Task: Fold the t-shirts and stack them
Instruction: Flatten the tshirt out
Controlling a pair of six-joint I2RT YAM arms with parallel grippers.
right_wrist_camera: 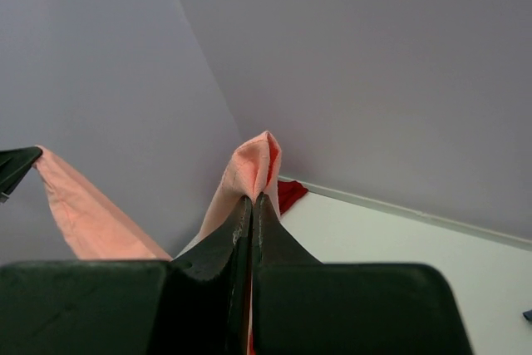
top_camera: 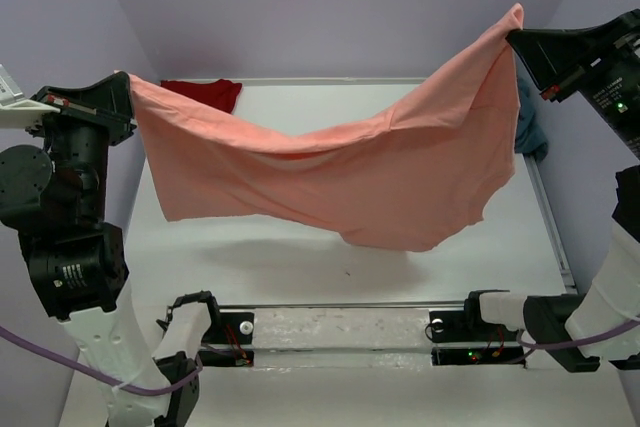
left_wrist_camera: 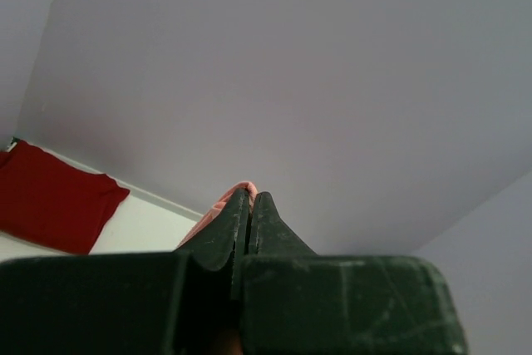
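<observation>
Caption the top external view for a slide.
The salmon-pink t-shirt hangs stretched between left hand and right hand above the table.

teal shirt (top_camera: pixel 533 135) mostly hidden, red shirt (top_camera: pixel 205 95) partly

My left arm (top_camera: pixel 72 247) is a stack of black, rounded joint housings above a white lower link; a small pale label (top_camera: pixel 62 282) marks one housing; a purple cable (top_camera: pixel 80 369) crosses the white link; my right arm (top_camera: pixel 612 292) has the same white link and a second purple cable (top_camera: pixel 590 334); a green light (top_camera: pixel 620 105) glows on its black wrist; my left gripper (left_wrist_camera: pixel 251 197) and right gripper (right_wrist_camera: pixel 253 199) carry matte black fingers (right_wrist_camera: pixel 278 243), wedge-shaped, tapering to thin tips, faintly scratched; red wires (top_camera: pixel 238 333) show at my black base.
</observation>
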